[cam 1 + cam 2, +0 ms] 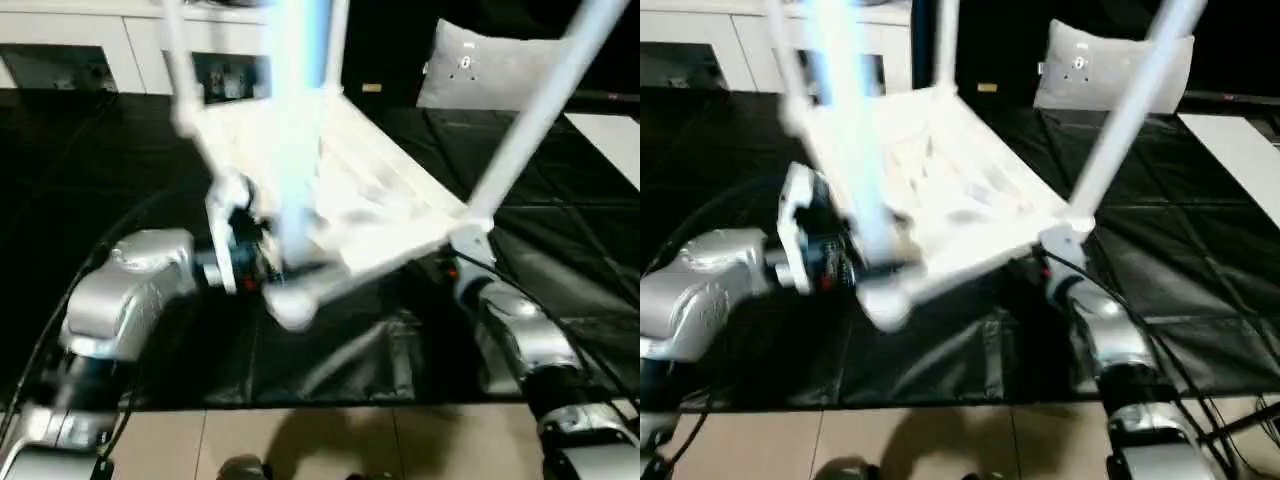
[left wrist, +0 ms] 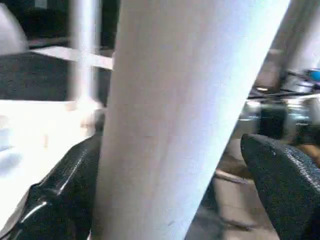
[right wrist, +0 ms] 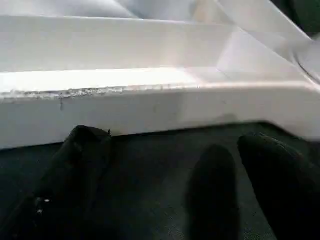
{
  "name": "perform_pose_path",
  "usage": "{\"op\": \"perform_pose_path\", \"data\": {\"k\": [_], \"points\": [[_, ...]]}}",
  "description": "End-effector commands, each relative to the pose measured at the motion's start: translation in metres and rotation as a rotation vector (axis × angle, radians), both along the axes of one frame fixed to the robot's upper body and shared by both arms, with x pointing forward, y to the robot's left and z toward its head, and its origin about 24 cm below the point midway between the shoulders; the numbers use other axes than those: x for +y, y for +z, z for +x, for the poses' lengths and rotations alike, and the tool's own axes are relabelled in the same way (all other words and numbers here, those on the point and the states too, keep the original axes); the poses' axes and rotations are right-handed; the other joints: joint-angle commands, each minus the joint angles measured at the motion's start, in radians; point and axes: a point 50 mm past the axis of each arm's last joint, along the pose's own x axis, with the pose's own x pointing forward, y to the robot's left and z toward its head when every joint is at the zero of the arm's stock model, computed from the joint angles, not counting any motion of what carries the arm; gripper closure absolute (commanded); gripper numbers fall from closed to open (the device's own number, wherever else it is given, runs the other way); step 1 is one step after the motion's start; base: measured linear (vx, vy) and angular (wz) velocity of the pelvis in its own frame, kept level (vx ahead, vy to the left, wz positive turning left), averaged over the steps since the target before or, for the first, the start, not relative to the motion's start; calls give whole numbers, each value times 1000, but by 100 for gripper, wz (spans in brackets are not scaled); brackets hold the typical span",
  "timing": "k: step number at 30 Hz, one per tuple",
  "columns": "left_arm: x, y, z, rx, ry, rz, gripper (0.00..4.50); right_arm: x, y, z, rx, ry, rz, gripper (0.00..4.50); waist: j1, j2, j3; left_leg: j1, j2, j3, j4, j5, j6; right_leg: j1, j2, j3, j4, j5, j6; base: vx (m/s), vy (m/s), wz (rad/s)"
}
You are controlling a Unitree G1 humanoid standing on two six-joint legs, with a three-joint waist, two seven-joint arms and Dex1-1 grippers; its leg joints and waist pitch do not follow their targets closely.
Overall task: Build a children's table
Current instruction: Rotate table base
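Children's table (image 1: 350, 200) is sitting upside down and tilted over the black-covered worktop (image 1: 560, 260), its ribbed underside facing up. One white rectangular top is showing, with four white tapered tube legs rising from its corners: one near the left (image 1: 300, 130), one near the right (image 1: 540, 110), and two at the far corners (image 1: 945, 40), one of them blurred (image 1: 180, 70). The near left corner socket (image 1: 290, 305) is looking round and is hanging lower than the far edge.

Two silver forearms are reaching in, one on each side. The left gripper (image 2: 172, 165) is standing with its jaws wide apart on either side of the near left leg; in the left wrist view one black finger (image 2: 60, 195) is lying right against the tube while the other (image 2: 285, 180) is standing apart from it, so whether it is truly clamping the leg cannot be told. The right gripper (image 3: 175, 170) is sitting just below the near right edge of the top, jaws spread wide and holding nothing, its black fingers (image 3: 80, 165) over the dark cover with the white rim (image 3: 150, 112) just beyond them.

The plastic is looking smooth and plain white, with a slightly rough seam along the rim. Behind the worktop one white cabinet (image 1: 80, 50) and one grey cushion (image 1: 490, 65) are standing.
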Motion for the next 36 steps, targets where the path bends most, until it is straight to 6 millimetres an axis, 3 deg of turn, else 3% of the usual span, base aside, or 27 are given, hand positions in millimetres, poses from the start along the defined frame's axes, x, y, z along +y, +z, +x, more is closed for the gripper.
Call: {"op": "perform_pose_path", "data": {"k": [1, 3, 5, 9, 10, 14, 16, 17, 18, 22, 25, 29, 32, 34, 36], "points": [[-19, 7, -10, -18, -91, -44, 3, -2, 5, 2, -27, 0, 0, 0, 2, 8, -84, -2, 94, -40, -64, -69, 25, 71, -143, 102, -76, -206, -117, 0, 0, 0], [-38, 9, -15, -25, -114, -73, 3, -2, 6, 3, -32, 4, -1, 0, -1, 6, -82, -1, 94, -38, -64, -81, 28, 70, -138, 100, -87, -259, -93, 0, 0, 0], [-38, 9, -15, -25, -114, -73, 3, -2, 6, 3, -32, 4, -1, 0, 0, 4, -83, -1, 92, -39, -64, -79, 32, 71, -135, 98, -89, -278, -75, 0, 0, 0], [-63, 13, -12, -39, -71, -118, 3, 11, 7, 5, -47, 51, 20, 0, -2, 4, -84, -1, 90, -38, -61, -79, 37, 68, -131, 95, -94, -293, -55, 0, 0, 0], [-69, 14, -12, -38, -75, -134, 3, 19, 7, 5, -54, 91, 39, 0, -1, 9, -84, -2, 89, -39, -61, -79, 38, 69, -131, 94, -93, -291, -54, 0, 0, 0], [-90, 20, -14, -40, -98, -170, 3, 61, 8, 7, -68, 243, 107, 0, -15, 8, -85, -8, 87, -42, -60, -81, 46, 72, -131, 91, -94, -286, -55, 0, 0, 0], [-90, 20, -14, -40, -98, -171, 3, 61, 8, 7, -68, 244, 108, 0, -20, 7, -86, -8, 89, -43, -60, -76, 51, 72, -130, 90, -94, -276, -56, 0, 0, 0], [-94, 21, -13, -45, -83, -173, 3, 74, 9, 7, -73, 283, 119, 0, -26, 7, -87, -8, 90, -44, -59, -71, 54, 72, -132, 92, -92, -262, -66, 0, 0, 0], [-94, 21, -13, -46, -82, -174, 3, 75, 9, 7, -73, 285, 119, 0, -30, 10, -87, -9, 90, -44, -59, -68, 55, 72, -131, 91, -90, -250, -76, 0, 0, 0], [-98, 22, -9, -64, -43, -171, 3, 88, 11, 10, -77, 313, 125, 0, -34, 8, -86, -8, 91, -43, -58, -72, 58, 72, -132, 92, -90, -245, -88, 0, 0, 0], [-101, 23, -10, -59, -41, -181, 3, 87, 10, 11, -76, 303, 123, 0, -33, 16, -87, -4, 96, -44, -59, -74, 54, 69, -133, 93, -87, -232, -98, 0, 0, 0], [-105, 21, -11, -61, -30, -180, 3, 80, 7, 10, -70, 282, 113, 0, -29, 13, -88, -4, 98, -44, -59, -72, 54, 71, -135, 97, -80, -177, -123, 0, 0, 0], [-103, 18, -1, -82, 58, -145, 3, 68, 5, 11, -65, 222, 93, 0, -28, 15, -87, -3, 98, -43, -60, -82, 53, 71, -133, 96, -84, -195, -117, 0, 0, 0], [-97, 13, 13, -115, 176, -89, 3, 54, 4, 11, -66, 165, 76, 0, -25, 10, -86, -2, 92, -41, -59, -86, 55, 71, -129, 95, -91, -228, -91, 0, 0, 0], [-90, 8, 27, -149, 282, -29, 3, 43, 4, 11, -72, 130, 63, 0, -21, 9, -85, 2, 85, -40, -59, -105, 54, 68, -128, 91, -102, -310, -41, 0, 0, 0]]}}
